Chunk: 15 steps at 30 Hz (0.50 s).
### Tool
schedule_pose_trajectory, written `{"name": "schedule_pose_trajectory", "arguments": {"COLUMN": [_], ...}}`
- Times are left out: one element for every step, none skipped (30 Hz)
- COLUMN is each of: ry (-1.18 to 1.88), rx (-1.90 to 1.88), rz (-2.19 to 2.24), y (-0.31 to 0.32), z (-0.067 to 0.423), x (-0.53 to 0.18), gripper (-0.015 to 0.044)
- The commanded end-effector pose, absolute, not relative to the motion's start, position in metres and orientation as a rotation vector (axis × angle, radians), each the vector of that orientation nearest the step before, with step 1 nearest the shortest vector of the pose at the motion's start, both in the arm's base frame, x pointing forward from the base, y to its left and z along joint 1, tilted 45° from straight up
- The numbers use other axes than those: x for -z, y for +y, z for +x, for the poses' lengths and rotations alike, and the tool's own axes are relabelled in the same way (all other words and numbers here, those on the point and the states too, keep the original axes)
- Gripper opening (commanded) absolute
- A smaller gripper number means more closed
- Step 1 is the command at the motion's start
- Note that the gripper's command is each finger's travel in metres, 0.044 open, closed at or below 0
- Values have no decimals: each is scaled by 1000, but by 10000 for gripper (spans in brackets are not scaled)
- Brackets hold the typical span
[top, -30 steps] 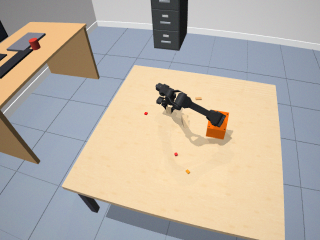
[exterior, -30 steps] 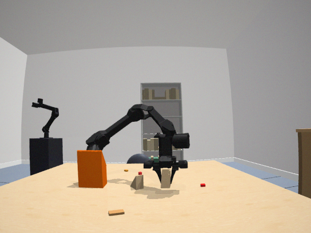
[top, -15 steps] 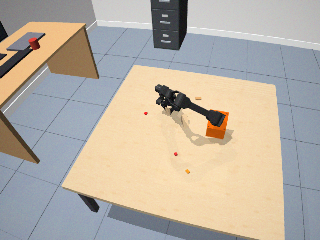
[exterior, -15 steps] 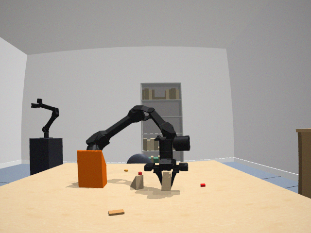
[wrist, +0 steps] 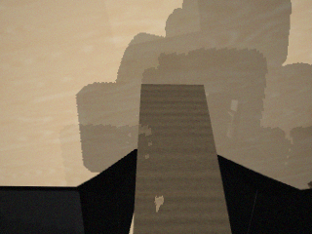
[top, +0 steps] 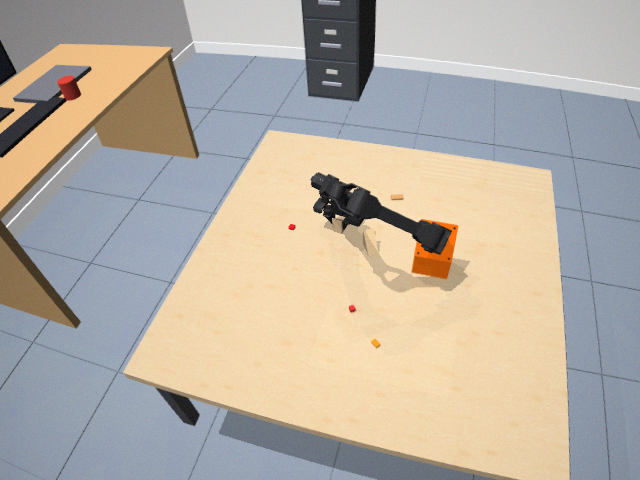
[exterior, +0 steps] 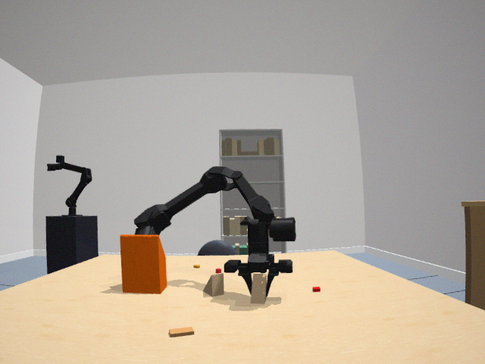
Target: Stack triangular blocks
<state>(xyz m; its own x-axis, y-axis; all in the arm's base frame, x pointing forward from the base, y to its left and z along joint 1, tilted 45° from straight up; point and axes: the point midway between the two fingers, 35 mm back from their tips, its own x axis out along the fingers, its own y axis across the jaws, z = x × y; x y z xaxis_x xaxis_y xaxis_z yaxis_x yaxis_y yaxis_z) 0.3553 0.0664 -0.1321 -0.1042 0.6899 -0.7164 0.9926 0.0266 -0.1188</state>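
Note:
My gripper [exterior: 258,287] [top: 334,221] [wrist: 170,155] is shut on a pale wooden triangular block [exterior: 258,289] [top: 338,225] [wrist: 175,161]. The held block sits low, at or just above the table [top: 258,330] [exterior: 352,321]; I cannot tell whether it touches. It fills the middle of the wrist view between the two dark fingers. The other triangular block [exterior: 214,284] [top: 371,241] rests on the table, a short way from the held one, between it and the orange base, with its slope rising to one side.
The arm's orange base [top: 435,249] [exterior: 142,263] stands on the table. Small loose pieces lie about: two red cubes [top: 292,226] [top: 352,308], an orange piece [top: 375,343], and a flat tan piece [top: 396,196] [exterior: 181,331]. A desk [top: 77,129] stands off to the side.

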Motion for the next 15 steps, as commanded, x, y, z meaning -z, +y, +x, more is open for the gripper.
{"name": "schedule_pose_trajectory", "arguments": {"ry": [1842, 1842, 1842, 1842, 1842, 1842, 1842, 1842, 1842, 1842, 1842, 1842, 1842, 1842, 1842], "rx": [853, 853, 853, 853, 853, 853, 853, 853, 853, 853, 853, 853, 853, 853, 853], "rz": [1706, 1706, 1706, 1706, 1706, 1706, 1706, 1706, 1706, 1706, 1706, 1706, 1706, 1706, 1706], "y": [66, 66, 66, 66, 66, 66, 66, 66, 66, 66, 66, 66, 66, 66, 66], "z": [356, 356, 356, 356, 356, 356, 356, 356, 356, 356, 356, 356, 356, 356, 356], "x": [132, 132, 132, 132, 132, 132, 132, 132, 132, 132, 132, 132, 132, 132, 132], "gripper": [79, 105, 131, 157, 184, 210, 236, 263, 289, 315, 341, 368, 394, 420, 440]}}
